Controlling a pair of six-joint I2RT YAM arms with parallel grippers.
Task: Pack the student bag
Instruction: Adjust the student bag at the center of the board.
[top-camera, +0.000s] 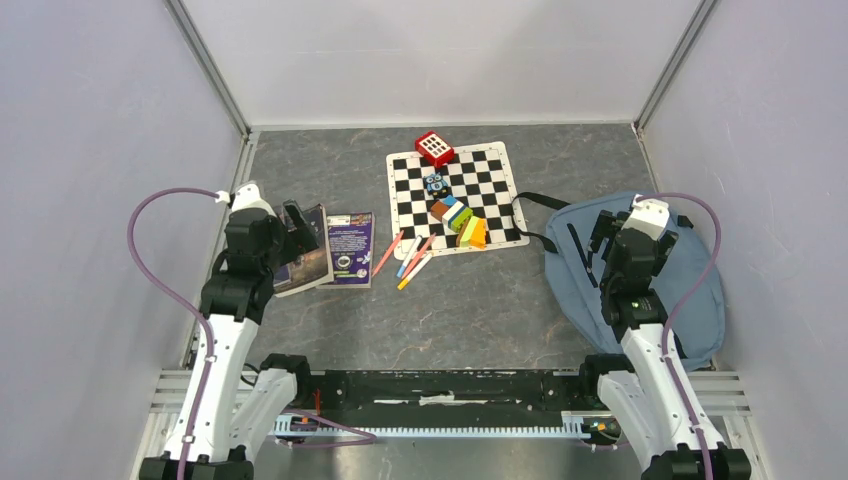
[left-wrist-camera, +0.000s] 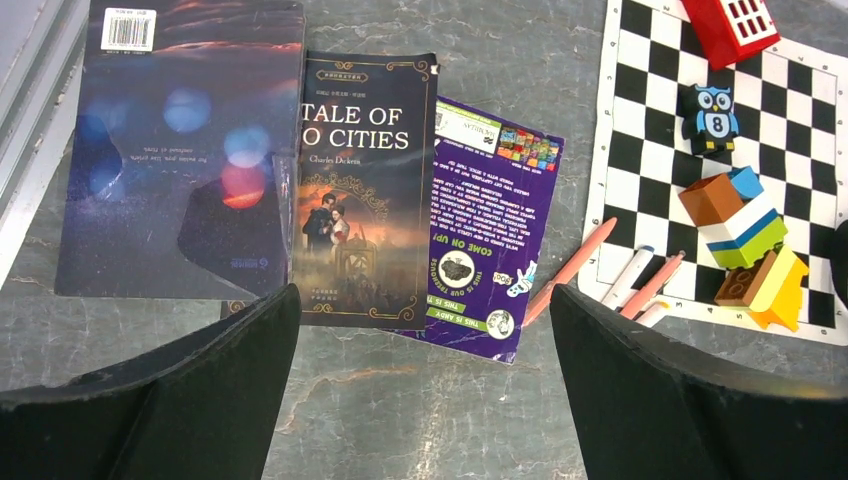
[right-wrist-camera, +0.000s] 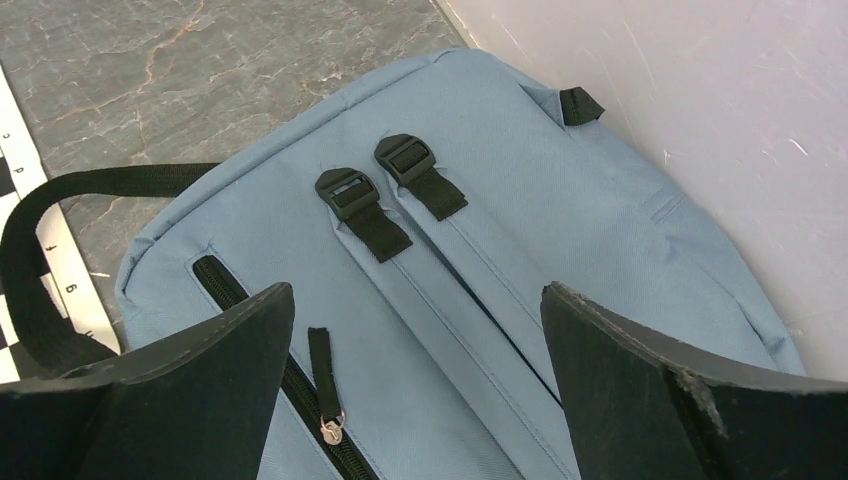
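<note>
Two end effectors, each with its fingers spread wide apart. The left end effector hovers over three books at 9 o'clock on the table: a dark paperback, a Dickens novel and a purple booklet. A chessboard mat at 12 o'clock carries toy blocks, and pens lie at its 7 o'clock corner. The right end effector hovers over the blue-grey student backpack, which lies flat at 3 o'clock.

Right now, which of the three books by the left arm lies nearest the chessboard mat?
The purple booklet, beside the pencils; the Dickens novel and the dark blue book lie further left.
</note>
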